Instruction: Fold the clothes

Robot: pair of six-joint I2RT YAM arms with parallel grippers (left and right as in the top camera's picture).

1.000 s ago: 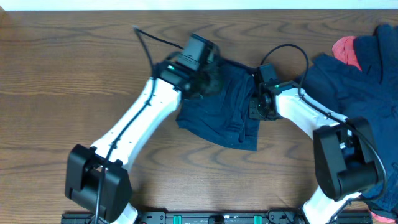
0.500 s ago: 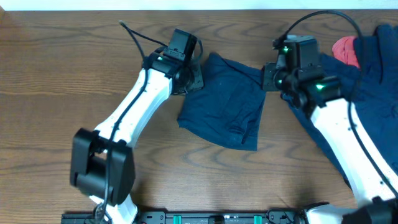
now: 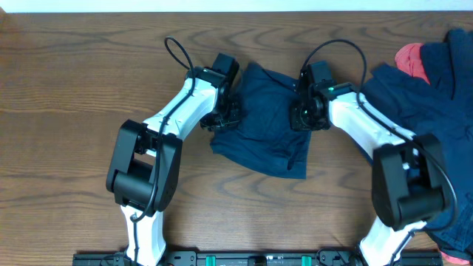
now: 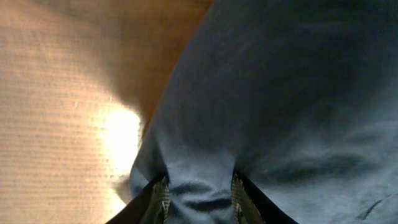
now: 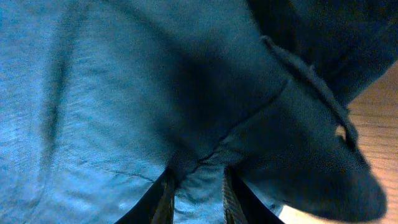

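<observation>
Ok, table [image 3: 74, 111] is as it was. The spare pile of navy clothes [image 3: 436, 96] sits well right of the shorts, untouched, with the pink-red piece [image 3: 410, 59] at its far edge. The navy shorts [image 3: 266, 137] lie mid-table as a rumpled rectangle, outline same as half a second ago.

The change is in the arms. Both were up at the shorts' far corners; now the left gripper [image 3: 225, 117] sits on the shorts' left edge and the right gripper [image 3: 301, 117] on the right edge. I read that as going for a re-grip for the next fold, no fold gained yet.

Overhead hides both sets of fingertips. Wrist cams fill that in: left fingers [image 4: 163, 198] and right fingers [image 5: 166, 193] are each narrowly parted, with the shorts cloth lying below them. They show nothing of the pile.
</observation>
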